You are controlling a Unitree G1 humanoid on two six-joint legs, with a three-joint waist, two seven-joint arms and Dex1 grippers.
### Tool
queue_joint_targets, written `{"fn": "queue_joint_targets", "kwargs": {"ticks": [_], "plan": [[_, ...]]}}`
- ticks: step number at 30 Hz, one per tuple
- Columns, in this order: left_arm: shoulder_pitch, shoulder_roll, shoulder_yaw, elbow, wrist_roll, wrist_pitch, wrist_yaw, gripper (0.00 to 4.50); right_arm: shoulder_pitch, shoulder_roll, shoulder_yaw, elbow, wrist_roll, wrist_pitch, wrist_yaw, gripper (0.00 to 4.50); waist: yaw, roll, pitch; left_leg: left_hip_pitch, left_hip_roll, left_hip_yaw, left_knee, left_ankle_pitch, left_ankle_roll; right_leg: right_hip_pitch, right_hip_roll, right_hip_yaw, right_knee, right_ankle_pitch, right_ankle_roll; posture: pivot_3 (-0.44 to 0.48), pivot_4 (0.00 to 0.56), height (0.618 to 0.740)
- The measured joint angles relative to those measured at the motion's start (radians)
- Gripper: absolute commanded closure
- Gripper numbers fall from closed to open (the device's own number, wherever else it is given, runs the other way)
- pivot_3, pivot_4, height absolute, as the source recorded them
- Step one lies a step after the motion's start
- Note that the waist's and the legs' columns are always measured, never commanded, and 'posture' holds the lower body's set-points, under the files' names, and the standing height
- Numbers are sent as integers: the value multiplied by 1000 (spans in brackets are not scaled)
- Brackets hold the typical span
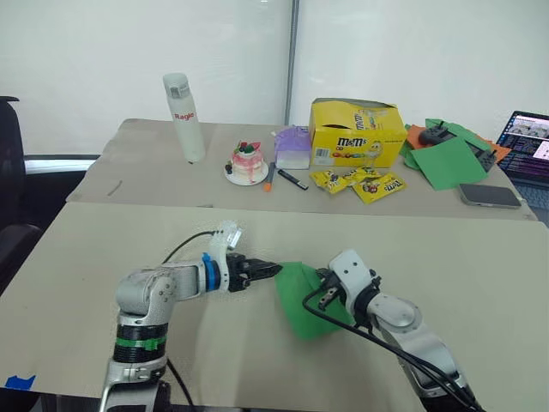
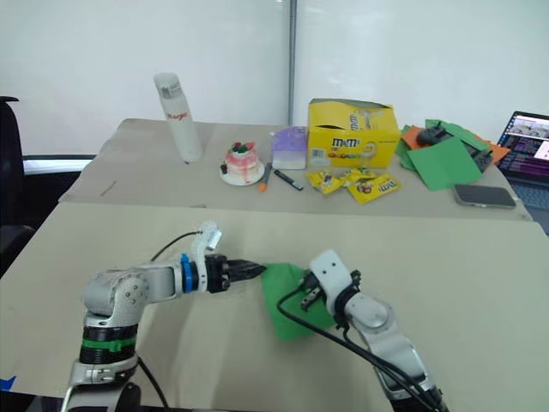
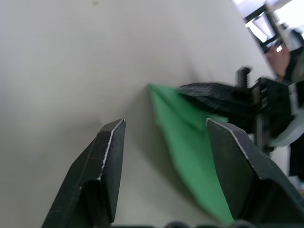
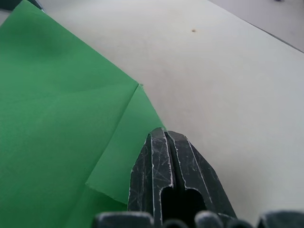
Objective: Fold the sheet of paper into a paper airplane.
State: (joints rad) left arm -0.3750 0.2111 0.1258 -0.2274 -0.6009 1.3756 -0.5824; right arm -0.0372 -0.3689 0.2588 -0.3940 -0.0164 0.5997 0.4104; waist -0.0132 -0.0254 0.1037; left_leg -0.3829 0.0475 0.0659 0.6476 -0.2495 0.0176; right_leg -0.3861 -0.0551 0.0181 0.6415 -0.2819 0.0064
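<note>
Laptop (image 1: pixel 533 148) cut by frame edge

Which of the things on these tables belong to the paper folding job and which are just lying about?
In the job: sheet of paper, left gripper, right gripper.

Lying about: white bottle, yellow candy box, candy packets, phone, laptop, larger green sheets.

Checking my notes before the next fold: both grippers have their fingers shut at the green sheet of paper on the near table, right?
Not quite. The right gripper has its fingers shut at the sheet of paper, but the left gripper has its fingers open, as the left wrist view shows.
</note>
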Motion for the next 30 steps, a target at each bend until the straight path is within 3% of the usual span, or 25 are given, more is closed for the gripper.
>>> {"fn": "queue_joint_targets", "kwargs": {"ticks": [1, 2, 9, 13, 17, 20, 30], "plan": [[2, -3, -6, -1, -2, 6, 16, 1658, -2, 1, 3, 1, -1, -1, 0, 4500, -2, 0, 0, 0, 0, 0, -1, 0, 0, 0, 0, 1, 0, 0, 0, 0, 150, 722], [4, -3, -12, -1, -2, 9, 31, 2222, -2, 0, 3, 2, -1, -2, 0, 4500, -2, 0, 0, 1, 0, 0, -2, 0, -1, 0, 1, 1, 0, 0, 0, 0, 150, 722], [26, -17, -41, 1, 5, 13, 95, 4480, 1, 25, -28, 7, 22, 8, 0, 4500, 0, 0, 0, 1, -1, 0, -3, 1, -2, 0, -1, 1, 0, 0, 0, 0, 150, 722], [4, -14, -54, 26, 11, -22, 107, 4480, -1, 30, -42, -7, 40, 36, 1, 4500, 1, 0, 0, 0, -1, 0, -3, 1, -2, -1, -1, 1, 0, 0, 0, 0, 150, 722], [-23, 57, -135, 32, 46, -101, 87, 4480, -23, 10, -41, -36, 54, 85, 23, 4500, 1, 1, 1, 0, -2, 0, -3, 1, -2, -1, -2, 1, -1, 0, -1, 0, 150, 722], [-67, 136, -235, 79, 101, -204, 38, 4480, -52, -22, -42, -104, 67, 116, 45, 4500, 3, 2, 2, -1, -2, 0, -3, 1, -2, -2, -2, 1, -1, 0, -1, 0, 150, 722], [-249, 202, -401, 227, 196, -422, -151, 4480, -54, -2, -43, -105, 80, 137, 31, 4500, 13, 2, 2, -3, -4, -1, -3, 1, -1, -2, -2, 0, -3, 0, 0, 0, 150, 722]]}}
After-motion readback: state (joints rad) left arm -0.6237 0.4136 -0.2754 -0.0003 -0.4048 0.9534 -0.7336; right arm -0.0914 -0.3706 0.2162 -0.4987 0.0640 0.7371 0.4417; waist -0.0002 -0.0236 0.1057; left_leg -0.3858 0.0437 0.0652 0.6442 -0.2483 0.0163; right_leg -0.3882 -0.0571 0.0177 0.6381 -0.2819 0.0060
